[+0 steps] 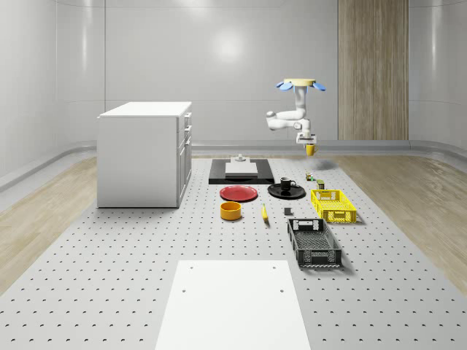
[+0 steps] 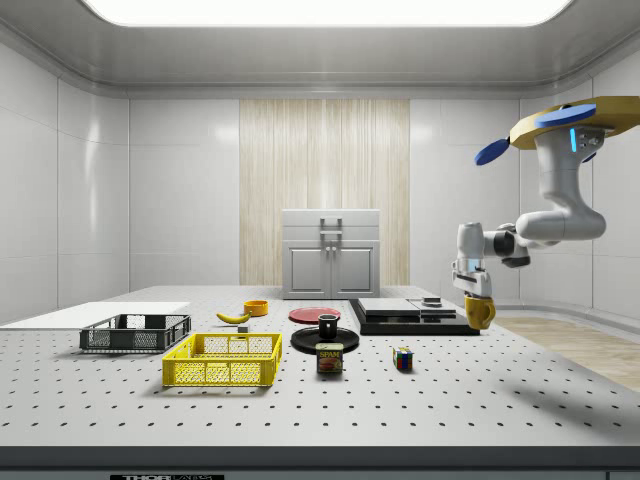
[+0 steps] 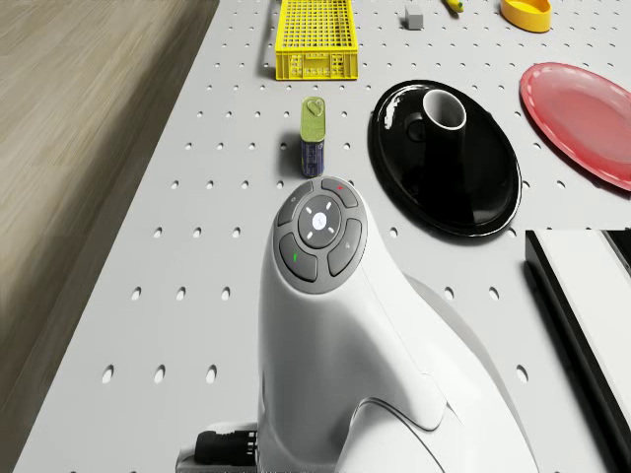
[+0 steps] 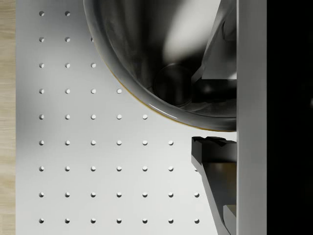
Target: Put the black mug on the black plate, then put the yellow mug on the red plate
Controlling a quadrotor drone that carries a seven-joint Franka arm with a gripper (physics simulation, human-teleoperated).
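Starting at the whole-scene view's left, a white cabinet (image 1: 144,154) stands on the perforated table (image 1: 109,277), with a white sheet (image 1: 232,305) lying nearer the camera. Next come the orange bowl (image 1: 230,211) and, just behind it, the red plate (image 1: 238,193), which is bare. Behind them sits a black slab (image 1: 241,171) carrying a white block. A banana (image 1: 264,212) lies between the bowl and the black crate (image 1: 314,243). The black mug (image 1: 286,185) already stands upright on the black plate (image 1: 298,192), right of the red plate. A yellow crate (image 1: 333,205) lies further right, and a small can (image 2: 330,358) and a coloured cube (image 2: 403,359) stand near it in the side view.

At the right, the drone (image 1: 300,84) hovers in the air above the table's far right part, beyond the black plate, its arm bent downward. The hand (image 1: 309,144) is clenched on the yellow mug (image 1: 310,150), holding it clear of the table; in the side view the mug (image 2: 479,312) hangs just right of the black slab. The wrist view looks into the mug's (image 4: 146,49) open mouth, with one finger inside the rim and the other fingertip (image 4: 212,147) outside it.
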